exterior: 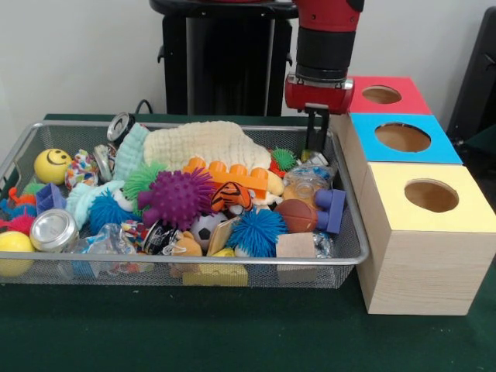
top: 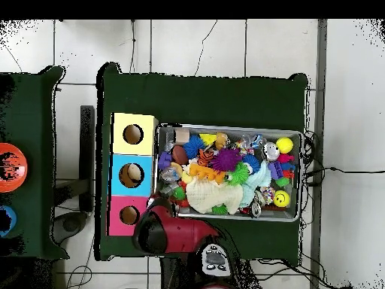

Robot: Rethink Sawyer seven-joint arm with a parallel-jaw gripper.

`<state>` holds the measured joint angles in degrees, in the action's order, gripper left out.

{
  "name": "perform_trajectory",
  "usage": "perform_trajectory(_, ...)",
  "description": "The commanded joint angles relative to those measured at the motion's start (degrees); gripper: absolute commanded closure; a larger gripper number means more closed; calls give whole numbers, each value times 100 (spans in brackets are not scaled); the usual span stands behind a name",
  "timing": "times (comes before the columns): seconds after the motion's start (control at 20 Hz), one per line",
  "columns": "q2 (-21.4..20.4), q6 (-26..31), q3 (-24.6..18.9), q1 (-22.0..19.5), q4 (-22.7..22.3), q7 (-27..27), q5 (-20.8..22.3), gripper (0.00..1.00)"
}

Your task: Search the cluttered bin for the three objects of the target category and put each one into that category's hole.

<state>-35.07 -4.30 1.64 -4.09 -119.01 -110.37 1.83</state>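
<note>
A wire mesh bin (exterior: 353, 252) (top: 296, 135) is heaped with toys: a purple spiky ball (exterior: 177, 198), a blue spiky ball (exterior: 256, 231), a small green spiky ball (exterior: 284, 158), an orange toy brick (exterior: 230, 174), a mini basketball (exterior: 296, 215), a silver can (exterior: 53, 229) and a cream cloth (exterior: 205, 143). Three wooden boxes with round holes stand beside the bin: red-topped (exterior: 381, 94), blue-topped (exterior: 402, 137), yellow-topped (exterior: 431, 195). My gripper (exterior: 316, 139) reaches down into the bin's far corner by the red box, close to the green spiky ball. In the overhead view the arm (top: 169, 229) hides it.
A yellow smiley ball (exterior: 52, 165) and a second can (exterior: 120, 124) lie at the bin's other end. A purple block (exterior: 332, 209) and a wooden block (exterior: 296, 246) sit near the boxes. Something pale shows inside the blue box's hole (top: 132, 174). Green cloth covers the table (exterior: 232, 333).
</note>
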Motion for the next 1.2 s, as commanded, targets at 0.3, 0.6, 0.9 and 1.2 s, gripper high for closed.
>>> perform_trajectory(0.3,-189,980,-618,-191,534,-584,-106,100)
perform_trajectory(0.6,-3,951,-796,-363,820,-387,15,100)
perform_trajectory(0.9,-53,1111,-848,-449,1020,-168,144,100)
perform_trajectory(1.2,-145,1544,-866,-560,1224,140,298,100)
